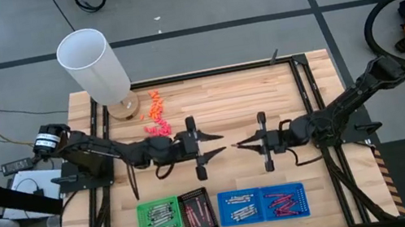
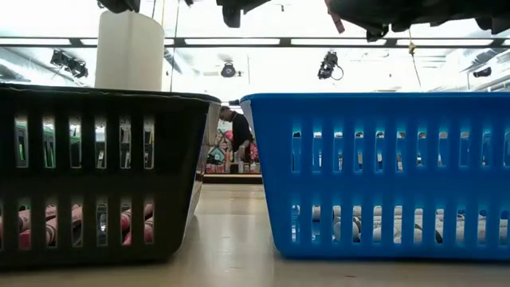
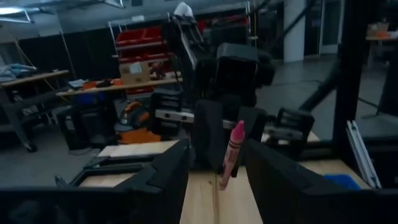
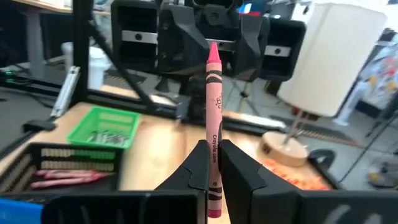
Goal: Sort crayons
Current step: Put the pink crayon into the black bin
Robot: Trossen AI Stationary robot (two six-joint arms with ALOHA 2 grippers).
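Pink crayon (image 4: pixel 213 124) is clamped near its butt end in my right gripper (image 4: pixel 213 163), jaws fully closed on it, held in mid-air over the centre of the surface (image 1: pixel 225 97), clear of the wood. Long axis runs straight out from my right fingers toward my left gripper (image 1: pixel 207 147), tip leading. Left gripper stands partly open w/ nothing in it; left wrist view shows the crayon in the gap between its fingers (image 3: pixel 168 171), touching neither as far as I can tell. So the left arm is the nearer receiver; judgement: handover in progress, left jaws need to close across the shaft. Wrapper text reads "Crayola.com". Trays sit along the near edge: green tray (image 1: pixel 159 217), black tray (image 1: pixel 197 212), blue tray (image 1: pixel 263 204), each already holding crayons. White cylinder (image 1: pixel 93 64) and orange lumps (image 1: pixel 156 115) lie close together, at the far left.
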